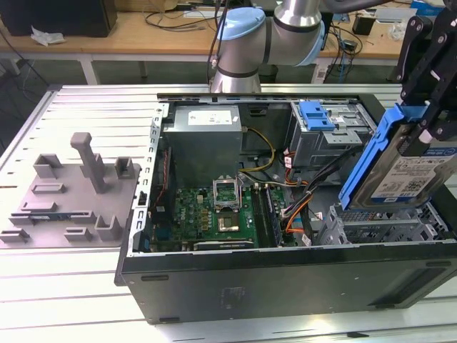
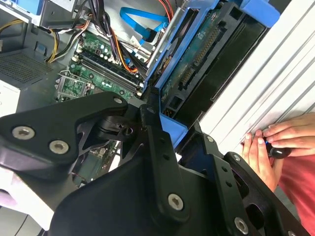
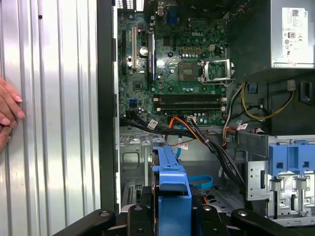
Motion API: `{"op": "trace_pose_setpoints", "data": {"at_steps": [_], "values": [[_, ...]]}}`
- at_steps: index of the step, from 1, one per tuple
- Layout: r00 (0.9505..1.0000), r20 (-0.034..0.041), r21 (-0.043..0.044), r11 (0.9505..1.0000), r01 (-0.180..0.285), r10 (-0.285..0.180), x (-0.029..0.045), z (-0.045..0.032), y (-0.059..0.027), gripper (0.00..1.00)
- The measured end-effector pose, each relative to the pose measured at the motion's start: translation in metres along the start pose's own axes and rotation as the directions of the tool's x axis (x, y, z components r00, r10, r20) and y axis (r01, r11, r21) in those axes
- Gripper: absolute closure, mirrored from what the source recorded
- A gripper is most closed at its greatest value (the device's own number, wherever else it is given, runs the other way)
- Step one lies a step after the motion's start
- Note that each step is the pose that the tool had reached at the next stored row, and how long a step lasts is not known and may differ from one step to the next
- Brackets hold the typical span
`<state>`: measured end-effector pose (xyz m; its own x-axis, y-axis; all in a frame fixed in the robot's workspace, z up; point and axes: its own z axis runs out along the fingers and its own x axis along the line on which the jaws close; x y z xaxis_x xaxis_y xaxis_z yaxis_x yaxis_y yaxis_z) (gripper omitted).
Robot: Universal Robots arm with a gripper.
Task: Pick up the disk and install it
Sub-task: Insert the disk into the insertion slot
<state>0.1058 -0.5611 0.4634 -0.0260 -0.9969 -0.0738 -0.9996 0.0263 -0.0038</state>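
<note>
Aloft, disk (image 1: 408, 175) between clamped fingers (image 2: 157, 147).

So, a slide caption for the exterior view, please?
Gripper holding the disk tilted over the open computer case.

— Is the disk (image 1: 405, 175) whole in the exterior view?
— No; the picture's edge cuts it, and the gripper (image 1: 432, 136) hides its top.
— The hand (image 3: 7, 110) in the first wrist view?
— Cropped too.

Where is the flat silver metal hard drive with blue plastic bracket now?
At the exterior view's right, the hard drive hangs tilted in the black gripper, above the grey metal drive cage.
</note>
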Motion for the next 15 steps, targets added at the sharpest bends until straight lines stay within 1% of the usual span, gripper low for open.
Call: {"op": "trace_pose_setpoints", "data": {"at_steps": [15], "values": [[1.0000, 0.0000, -0.0007, 1.0000, 0.009, -0.009, 0.0003, 0.0034, 0.0000, 0.63]]}}
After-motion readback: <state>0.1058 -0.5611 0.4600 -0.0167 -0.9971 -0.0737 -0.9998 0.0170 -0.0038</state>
